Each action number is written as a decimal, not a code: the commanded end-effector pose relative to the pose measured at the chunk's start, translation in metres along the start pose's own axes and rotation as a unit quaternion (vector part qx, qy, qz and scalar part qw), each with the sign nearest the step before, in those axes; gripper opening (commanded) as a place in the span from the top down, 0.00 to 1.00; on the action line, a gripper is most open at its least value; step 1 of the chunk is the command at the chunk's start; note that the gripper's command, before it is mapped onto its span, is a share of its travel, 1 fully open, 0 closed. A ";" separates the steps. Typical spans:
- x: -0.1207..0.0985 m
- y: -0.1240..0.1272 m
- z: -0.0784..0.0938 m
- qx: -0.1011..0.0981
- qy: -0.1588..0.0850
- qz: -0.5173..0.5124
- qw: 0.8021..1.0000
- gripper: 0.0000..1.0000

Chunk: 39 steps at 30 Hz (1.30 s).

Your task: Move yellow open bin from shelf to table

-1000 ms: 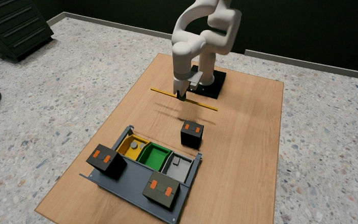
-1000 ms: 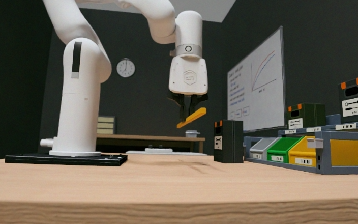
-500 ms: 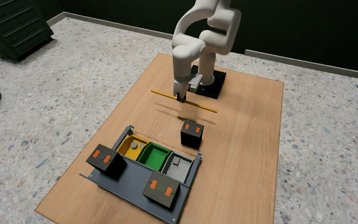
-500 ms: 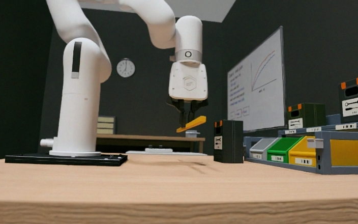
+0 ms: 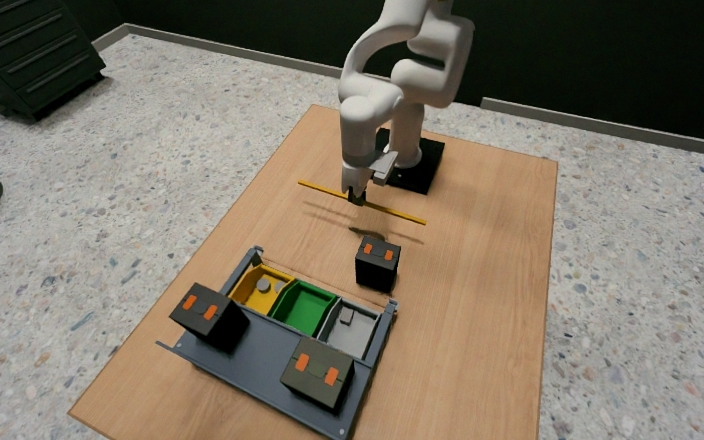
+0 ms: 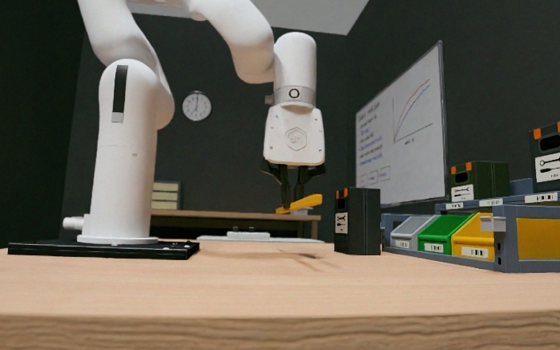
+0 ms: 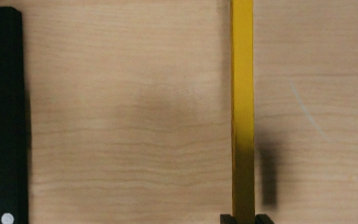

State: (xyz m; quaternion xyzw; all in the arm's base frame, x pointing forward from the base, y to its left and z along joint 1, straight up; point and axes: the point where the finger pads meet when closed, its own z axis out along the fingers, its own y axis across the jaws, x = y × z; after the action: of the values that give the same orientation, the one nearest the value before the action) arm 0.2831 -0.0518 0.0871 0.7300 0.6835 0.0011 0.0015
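My gripper (image 5: 356, 198) is shut on a long thin yellow bar (image 5: 364, 203) and holds it level a little above the table, in front of my black base plate (image 5: 414, 162). The bar also shows in the exterior view (image 6: 300, 203) and runs up the wrist view (image 7: 242, 110) from my fingertips. The yellow open bin (image 5: 261, 286) stands in the lower level of the grey shelf (image 5: 283, 350), at its left end, with round grey parts inside. A green bin (image 5: 304, 306) and a grey bin (image 5: 350, 328) stand beside it.
A black closed box (image 5: 377, 263) stands on the table between my gripper and the shelf. Two more dark boxes (image 5: 208, 315) (image 5: 317, 373) sit on the shelf top.
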 end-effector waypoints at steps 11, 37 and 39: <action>0.000 0.001 0.014 -0.002 0.001 0.000 1.000 1.00; 0.000 0.001 0.041 -0.002 0.001 0.000 1.000 1.00; 0.000 0.001 0.043 -0.002 0.001 0.000 1.000 1.00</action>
State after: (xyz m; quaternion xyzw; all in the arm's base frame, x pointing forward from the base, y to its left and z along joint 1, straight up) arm 0.2829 -0.0517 0.0470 0.7300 0.6835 0.0010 0.0013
